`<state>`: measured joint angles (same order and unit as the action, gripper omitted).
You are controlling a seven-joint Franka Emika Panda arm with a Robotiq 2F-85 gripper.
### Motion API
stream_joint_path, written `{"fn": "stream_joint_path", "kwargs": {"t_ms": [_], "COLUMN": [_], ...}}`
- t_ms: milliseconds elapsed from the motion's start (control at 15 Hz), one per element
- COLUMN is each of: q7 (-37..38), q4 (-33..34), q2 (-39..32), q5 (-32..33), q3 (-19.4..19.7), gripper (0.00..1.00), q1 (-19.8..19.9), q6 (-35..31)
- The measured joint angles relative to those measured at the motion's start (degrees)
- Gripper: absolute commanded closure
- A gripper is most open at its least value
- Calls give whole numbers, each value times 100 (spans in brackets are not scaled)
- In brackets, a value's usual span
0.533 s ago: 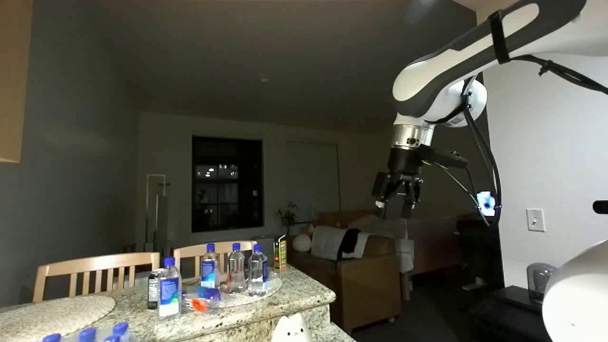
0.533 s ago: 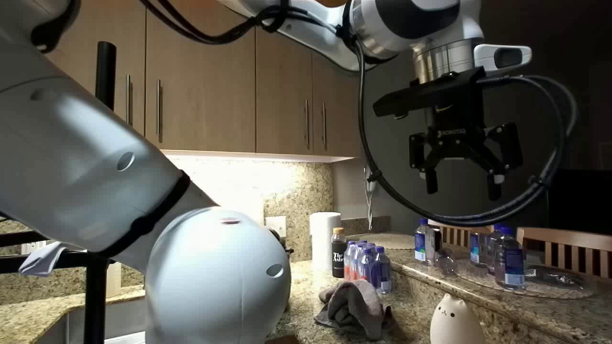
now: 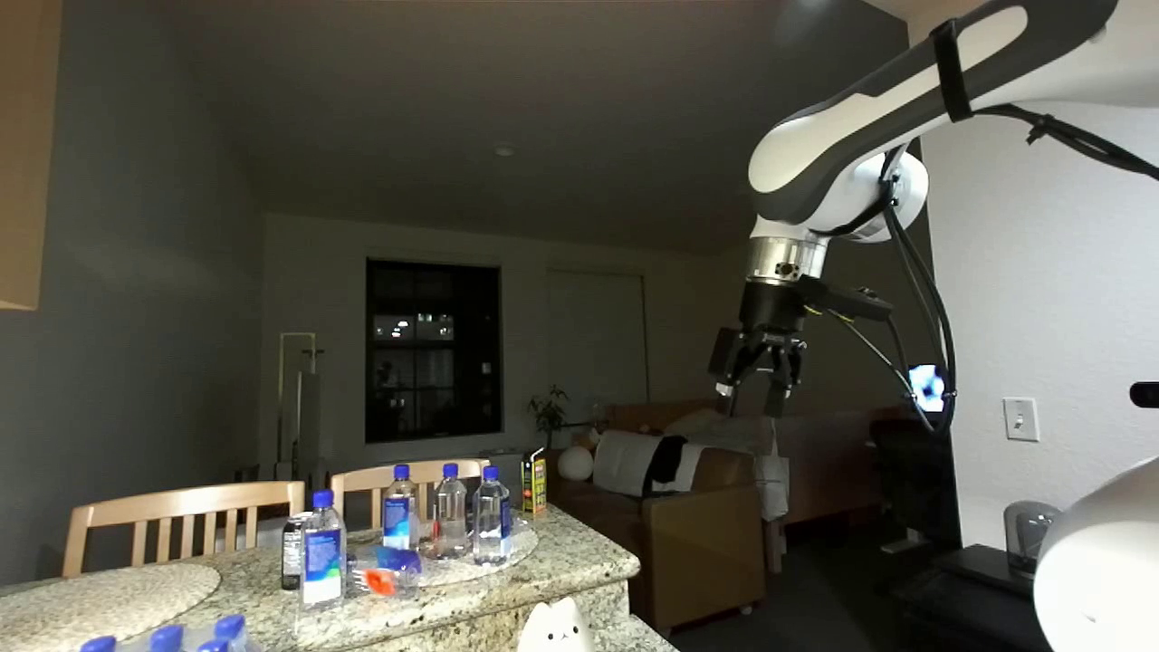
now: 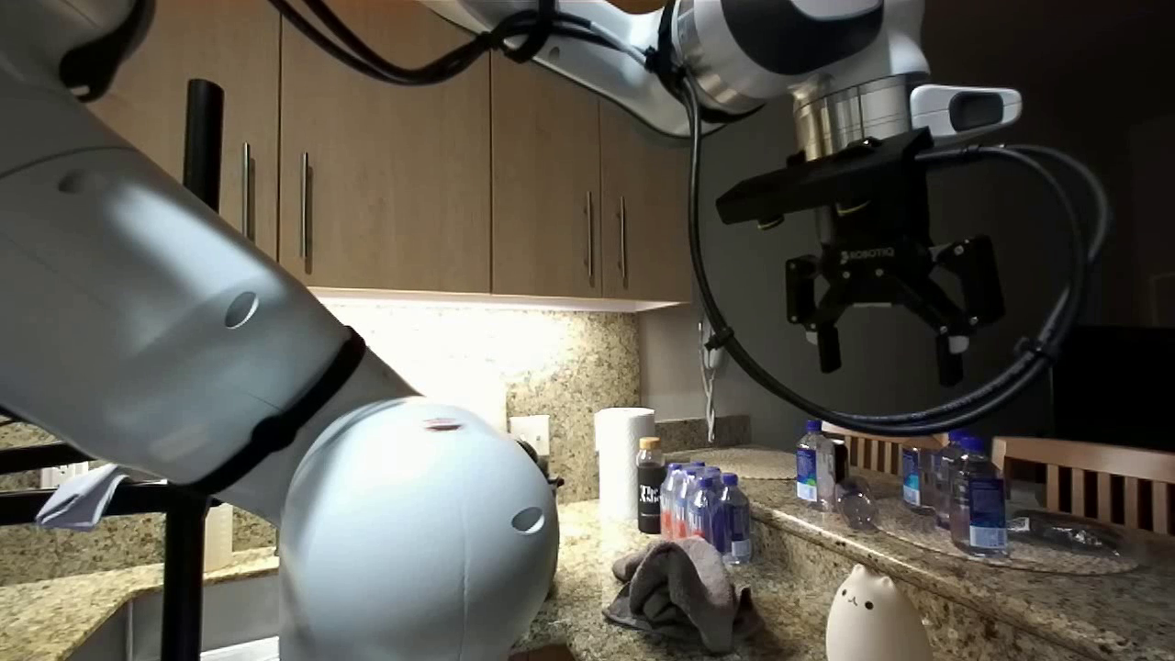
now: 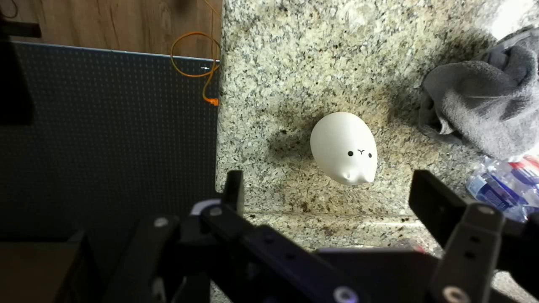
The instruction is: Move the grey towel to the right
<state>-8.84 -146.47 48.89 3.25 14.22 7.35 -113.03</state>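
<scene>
The grey towel (image 4: 681, 583) lies crumpled in a heap on the lower granite counter, in front of a cluster of bottles. In the wrist view the towel (image 5: 484, 97) is at the right edge and partly cut off. It does not show in the exterior view with the window. My gripper (image 4: 889, 360) hangs in the air, fingers pointing down, well above the counter and to the right of the towel. The gripper (image 3: 753, 400) also shows in an exterior view, apart from everything. In the wrist view the gripper (image 5: 327, 185) has its fingers wide apart with nothing between them.
A white cat-faced figure (image 5: 344, 147) stands on the lower counter beside the towel. Blue-capped bottles (image 4: 702, 505) stand close behind the towel. More bottles (image 3: 323, 552) stand on the raised ledge (image 4: 1056, 610). A dark bottle (image 4: 650, 487) and paper roll (image 4: 624, 459) are behind.
</scene>
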Motion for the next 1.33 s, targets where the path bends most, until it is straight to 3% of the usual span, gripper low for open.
{"fn": "stream_joint_path", "kwargs": {"t_ms": [867,1133,1333], "q7": [0,-4,-282], "q4": [10,99,423], "q2": [-104,-721,-1472], "q5": [-45,-89,-304], "q3": [-4,3,63], "gripper": [0,0,0], "q1": [-63,-332,-664], "q6": [-90,-979,-1240]}}
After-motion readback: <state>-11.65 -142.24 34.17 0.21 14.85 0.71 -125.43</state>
